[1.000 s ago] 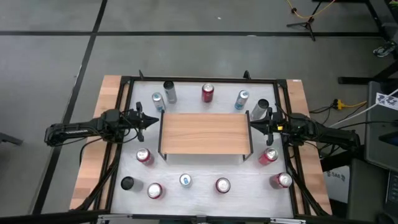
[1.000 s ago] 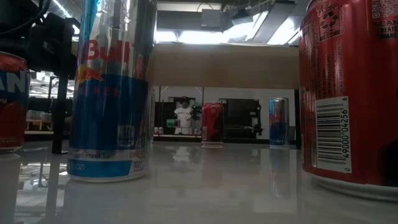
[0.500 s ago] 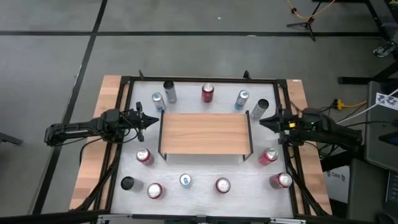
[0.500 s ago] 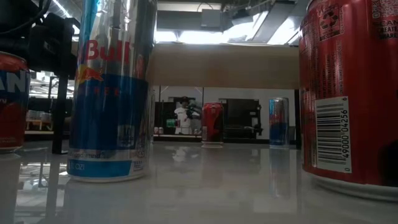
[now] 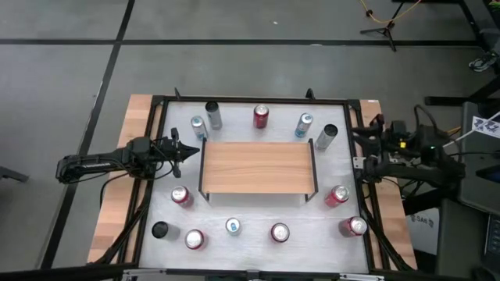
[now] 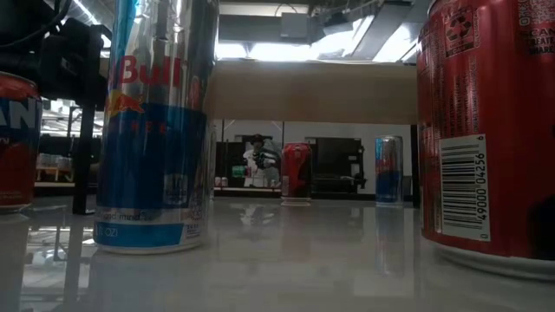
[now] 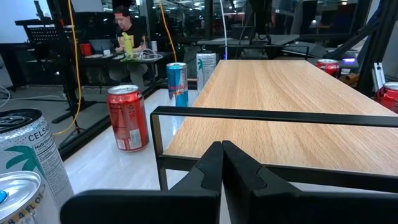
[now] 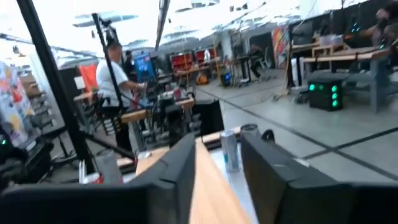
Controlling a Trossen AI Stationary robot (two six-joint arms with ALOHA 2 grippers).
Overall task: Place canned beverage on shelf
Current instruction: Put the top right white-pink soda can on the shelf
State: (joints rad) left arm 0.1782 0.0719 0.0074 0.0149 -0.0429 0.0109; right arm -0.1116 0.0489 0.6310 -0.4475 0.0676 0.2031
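Glossy white bench point(image 5: 258, 215) with a black frame and bare wood strips down both sides. Nearest in the low view: a tall blue-and-silver slim can point(image 6: 154, 121) and a fat red can with a barcode point(image 6: 486, 121), both upright, smooth metal, mirrored in the bench surface. From above, the near row runs from a black-topped can point(image 5: 160, 229) past red cans point(image 5: 194, 239) point(image 5: 280, 232) point(image 5: 353, 226) and one small blue-topped can point(image 5: 233, 226).

Mid-bench stands the low shelf of pale wood-grain board on thin black metal legs point(image 5: 258, 167), rectangular, its top bare. No can is on it. Red cans stand just off its near corners point(image 5: 181, 195) point(image 5: 337, 195).

Left gripper point(image 5: 191, 151) sits level at the shelf's left end, just short of the frame; its dark fingers point(image 7: 208, 174) are pressed together, holding nothing.

Right gripper point(image 5: 358, 146) is off the shelf's right end, over the bench frame; its fingers point(image 8: 171, 171) stand a little apart with nothing between them. A grey can point(image 5: 327, 136) stands near it, untouched.

Far row: grey slim can point(image 5: 213, 115), blue-silver cans point(image 5: 198, 127) point(image 5: 304, 125), red can point(image 5: 261, 117).
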